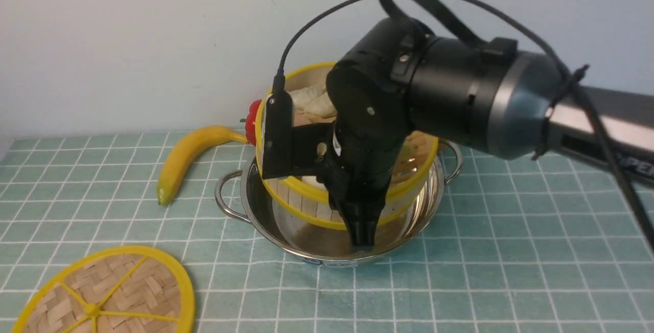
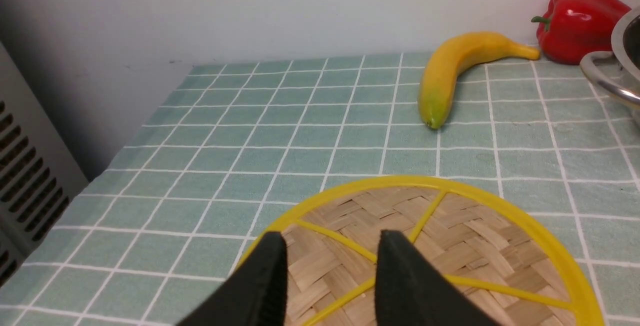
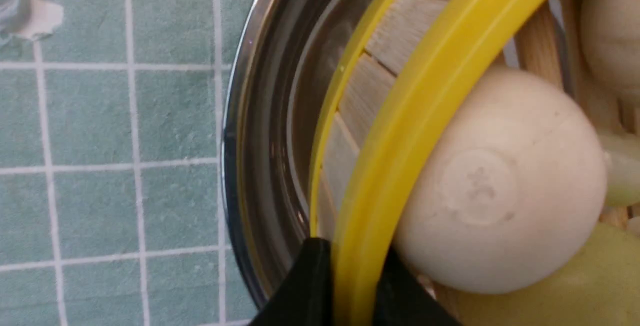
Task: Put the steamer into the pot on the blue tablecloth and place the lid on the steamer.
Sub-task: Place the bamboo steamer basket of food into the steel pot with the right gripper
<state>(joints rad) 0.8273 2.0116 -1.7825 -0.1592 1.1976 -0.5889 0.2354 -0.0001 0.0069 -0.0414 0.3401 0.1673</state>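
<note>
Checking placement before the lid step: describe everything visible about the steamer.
The steamer is a round bamboo-look basket with yellow rim bands, pale slatted wall and floor, uncovered. It holds a white bun and a pale green piece. It is tilted, near edge low inside the pot, far edge raised above the rim. The right gripper is shut on its near rim, one finger inside, one outside. Contact with the pot cannot be told.

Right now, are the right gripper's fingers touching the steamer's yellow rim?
Touching. In the right wrist view, the right gripper has one of its fingers on each side of the steamer rim, with no gap showing.
</note>
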